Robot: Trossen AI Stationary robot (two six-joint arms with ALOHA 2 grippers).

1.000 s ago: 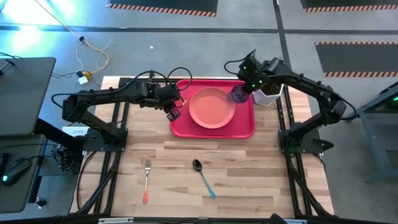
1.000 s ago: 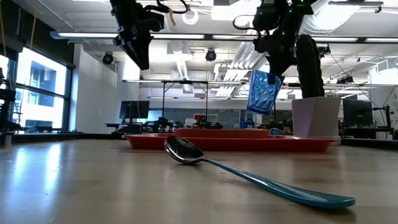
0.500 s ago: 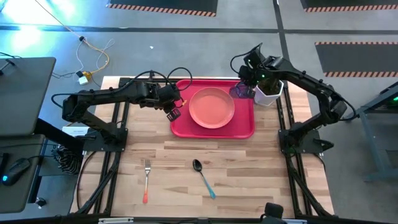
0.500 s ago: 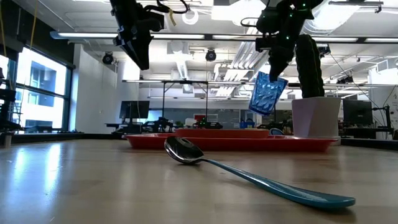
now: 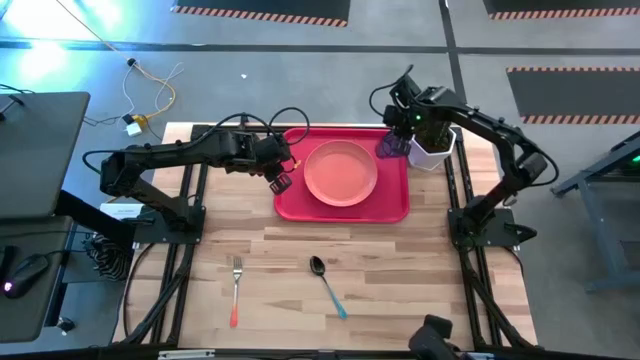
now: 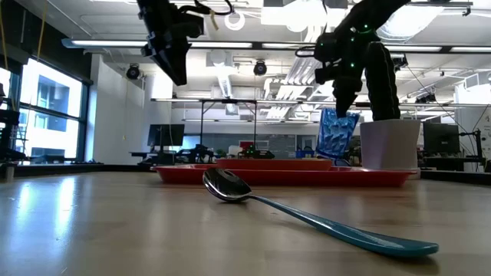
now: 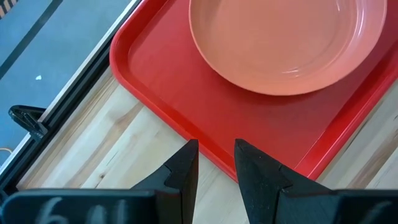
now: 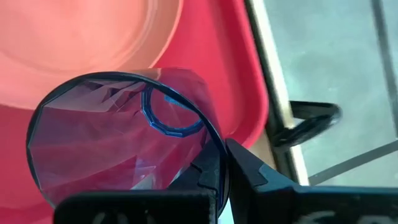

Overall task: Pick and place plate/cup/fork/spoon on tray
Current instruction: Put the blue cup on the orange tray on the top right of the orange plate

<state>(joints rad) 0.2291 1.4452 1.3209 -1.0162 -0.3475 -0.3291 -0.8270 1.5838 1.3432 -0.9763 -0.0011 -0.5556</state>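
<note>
The cup point(image 5: 388, 147) is held by its rim in the right hand point(image 5: 398, 138), whose fingers are clamped on the cup wall, one inside and one outside, so that the tumbler hangs mouth-up beneath the hand. It is carried low over the far right corner of the tray point(image 5: 392, 205), just beside the plate point(image 5: 340, 172), and in the low view its base seems at or just above the tray floor; contact cannot be told. The corner is probably chosen because the plate fills the tray's middle and the white pot point(image 5: 432, 152) stands just outside the rim beyond the hand. The rim pinch suits a small, thin-walled cup and leaves its base free for setting down. The left hand point(image 5: 277, 181) is held with a narrow gap between its fingers, empty, above the tray's near-left edge. The fork point(image 5: 236, 287) and the spoon point(image 5: 326, 282) lie on the tabletop point(image 5: 420, 270), well apart from both hands, not yet picked.
</note>
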